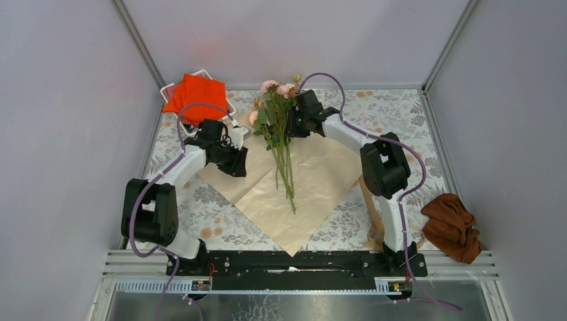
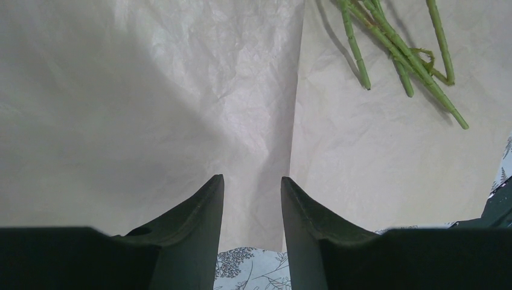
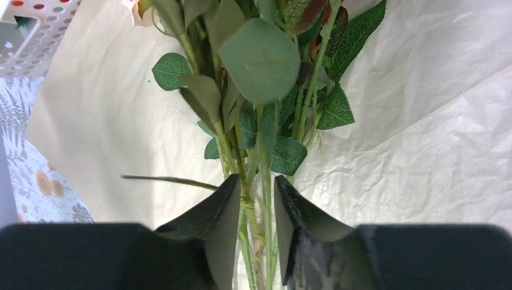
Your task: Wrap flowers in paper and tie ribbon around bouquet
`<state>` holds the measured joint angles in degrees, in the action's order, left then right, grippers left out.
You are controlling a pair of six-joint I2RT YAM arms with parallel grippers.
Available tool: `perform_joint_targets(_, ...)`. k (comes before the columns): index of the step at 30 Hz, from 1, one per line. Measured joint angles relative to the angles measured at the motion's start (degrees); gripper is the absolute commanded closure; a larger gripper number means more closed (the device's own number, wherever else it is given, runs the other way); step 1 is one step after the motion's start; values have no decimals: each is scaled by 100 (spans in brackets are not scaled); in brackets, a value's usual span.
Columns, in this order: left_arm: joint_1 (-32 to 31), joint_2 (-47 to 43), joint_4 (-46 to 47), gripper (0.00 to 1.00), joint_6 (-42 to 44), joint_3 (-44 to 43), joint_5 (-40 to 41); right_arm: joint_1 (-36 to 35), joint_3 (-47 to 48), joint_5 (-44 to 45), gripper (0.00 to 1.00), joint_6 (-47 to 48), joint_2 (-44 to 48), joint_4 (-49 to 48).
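**Step in hand (judged):** laying the flowers on the sheet before wrapping. No fold covers the stems and nothing is tied.

1. The paper [image 1: 314, 180] lies spread on the table [image 1: 394, 114], turned as a diamond with one corner toward the arm bases. It looks light, so a dragged stem would probably crease or shift it. Any correction should be made by lifting, not sliding.
2. The flowers [image 1: 277, 110] lie along the sheet's diagonal, with the heads at the far corner and the stems [image 1: 289, 180] pointing to the near one. Staying on that line lets both side corners fold over evenly.
3. The right hand [image 3: 258, 184] straddles the stems just below the leaves, its fingers close on either side. Whether they press the stems cannot be told. A grip should take stems only, never leaves.
4. The left hand [image 2: 252, 181] is spread, with nothing between its fingers, over the left part of the sheet. It is well placed to take that corner.

**Surface and room:**
- Pale grey walls [image 1: 294, 33] enclose the table on three sides.
- The table carries a leaf-print cover.
- A rust-brown cloth [image 1: 455, 224] lies at the right edge.
- An orange-red cloth [image 1: 194, 97] rests on a white basket [image 1: 204, 72] at the far left.
- The ribbon cannot be made out.
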<state>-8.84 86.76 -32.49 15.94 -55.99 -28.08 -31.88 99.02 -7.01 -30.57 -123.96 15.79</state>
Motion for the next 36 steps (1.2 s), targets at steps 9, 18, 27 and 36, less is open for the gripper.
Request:
perform_joint_targets(9, 0, 50, 26, 54, 4, 44, 4, 11, 17, 48, 40, 507, 17, 363)
perform_joint_targets(18, 2, -63, -68, 46, 212, 42, 131, 299, -1696, -933, 39, 2002, 1773, 566)
perform_joint_targets(27, 2, -337, -538, 32, 710, -188, -131, -1637, -3733, -1827, 34, 5873, 3670, 855)
perform_joint_targets(36, 2, -645, -817, 31, 973, -166, -308, -2426, -4544, -1193, 33, 8387, 3792, 1878)
